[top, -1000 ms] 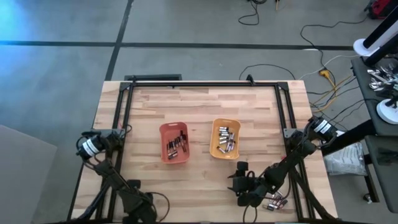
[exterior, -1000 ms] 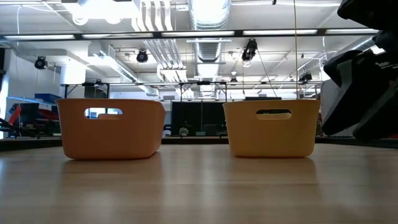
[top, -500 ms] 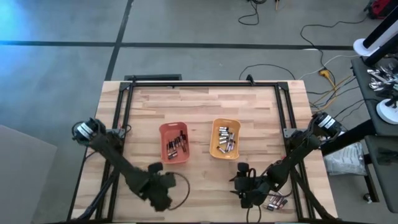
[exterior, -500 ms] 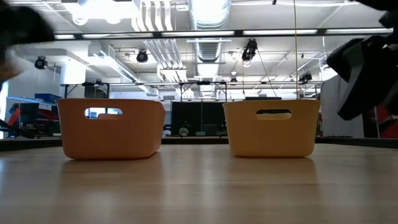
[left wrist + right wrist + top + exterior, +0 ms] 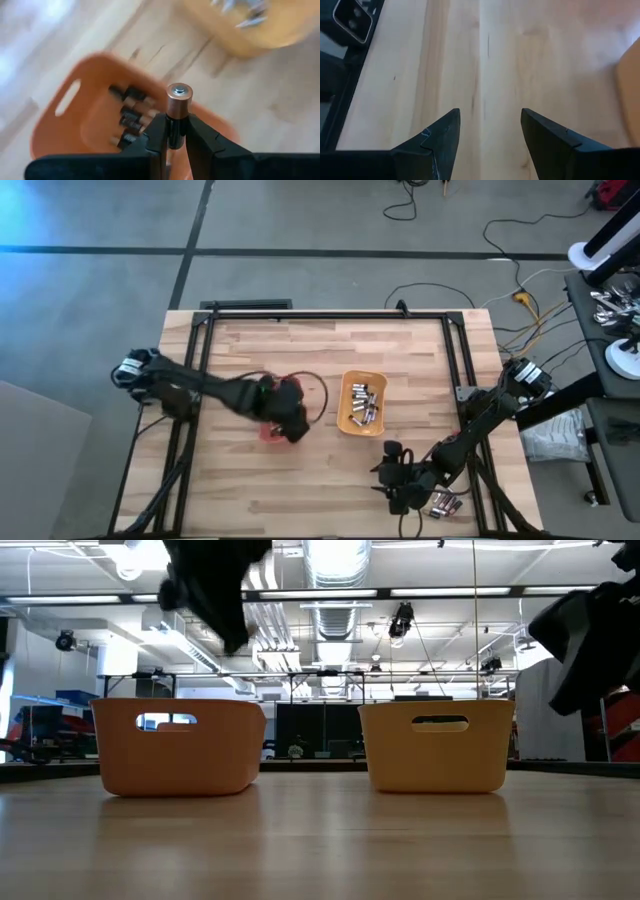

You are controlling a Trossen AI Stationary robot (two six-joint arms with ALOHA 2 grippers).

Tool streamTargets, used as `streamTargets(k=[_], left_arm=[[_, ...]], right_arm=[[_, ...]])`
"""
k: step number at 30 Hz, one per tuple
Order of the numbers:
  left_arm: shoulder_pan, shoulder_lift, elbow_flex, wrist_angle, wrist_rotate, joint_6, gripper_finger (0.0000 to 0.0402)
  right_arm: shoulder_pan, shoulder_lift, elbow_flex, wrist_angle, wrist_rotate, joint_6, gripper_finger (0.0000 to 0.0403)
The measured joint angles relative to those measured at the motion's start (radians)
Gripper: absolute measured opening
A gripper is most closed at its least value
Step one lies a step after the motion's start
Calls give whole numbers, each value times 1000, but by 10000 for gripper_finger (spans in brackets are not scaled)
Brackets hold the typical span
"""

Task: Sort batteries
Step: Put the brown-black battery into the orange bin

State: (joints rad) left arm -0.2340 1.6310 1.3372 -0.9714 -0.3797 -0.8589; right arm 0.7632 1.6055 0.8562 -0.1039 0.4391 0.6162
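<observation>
Wooden table [image 5: 330, 350] | my left gripper [image 5: 174, 134], newly swung above orange tray [image 5: 268, 430], clamps copper-banded battery [image 5: 178, 107], drop pending | my right gripper [image 5: 490, 130] agape, well right of that tray

We see a light wooden table [image 5: 330, 480] bearing an orange tray [image 5: 178, 745] and, just beside it, a yellow tray [image 5: 363, 403]; loose batteries [image 5: 445, 504] lie near the table's right front corner.

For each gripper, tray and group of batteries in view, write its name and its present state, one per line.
left gripper: shut on a copper-topped battery, above the orange tray
right gripper: open, empty
orange tray: holds dark batteries
yellow tray: holds silvery batteries
loose batteries: lying by the right arm
</observation>
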Motion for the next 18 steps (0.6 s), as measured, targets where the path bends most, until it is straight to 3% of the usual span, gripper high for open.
streamTargets(k=[7, 13, 18], left_arm=[[137, 81, -91, 5, 220, -52, 33], [157, 154, -127, 14, 240, -47, 40], [156, 200, -101, 18, 241, -56, 73]], right_arm=[[25, -1, 0, -76, -103, 91, 203], [54, -1, 0, -106, -123, 77, 203], [53, -27, 1, -167, -202, 16, 203]])
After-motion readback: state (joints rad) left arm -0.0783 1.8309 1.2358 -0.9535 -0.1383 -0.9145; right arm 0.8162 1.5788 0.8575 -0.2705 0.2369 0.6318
